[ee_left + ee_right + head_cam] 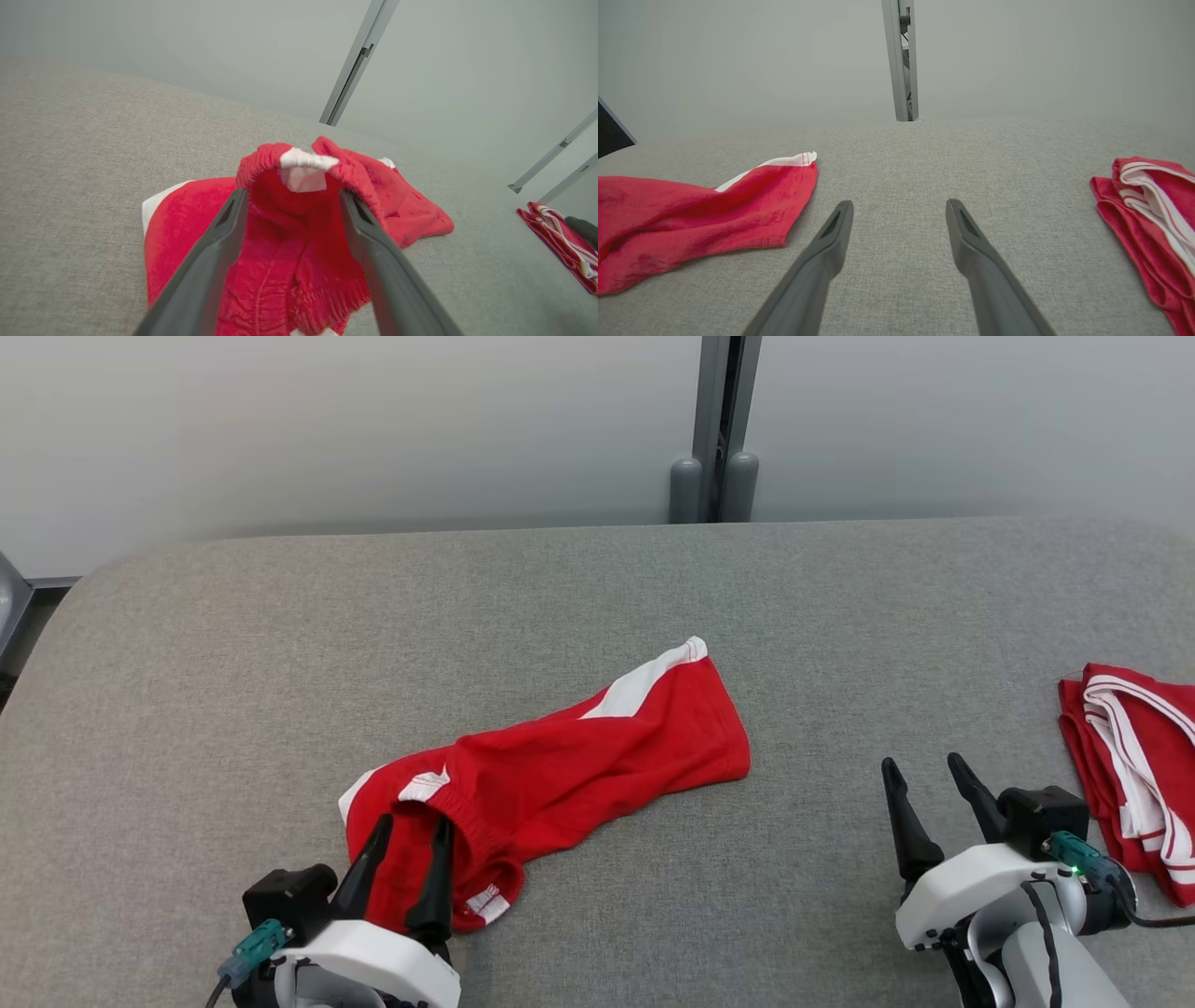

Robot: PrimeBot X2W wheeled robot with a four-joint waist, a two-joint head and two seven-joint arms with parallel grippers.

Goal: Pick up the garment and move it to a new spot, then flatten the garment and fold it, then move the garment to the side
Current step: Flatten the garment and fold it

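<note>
On the big grey table (597, 597), a bit left of the middle: red shorts (569, 765), crumpled, long way slanting from near-left up to far-right. At the right edge, another red folded garment (1134, 756). Just under the left gripper (412, 823), the waistband end (261, 156); fingers spread wide, pinching nothing. Well apart from the leg end, the right gripper (921, 763), spread wide too, empty. Left arm likely nearer for the pull.

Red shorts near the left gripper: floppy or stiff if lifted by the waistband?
Likely floppy: the red shorts lie in soft wrinkles, so they should drape. Probably light: the cloth looks thin. The gathered waistband may give a thicker hold.
</note>
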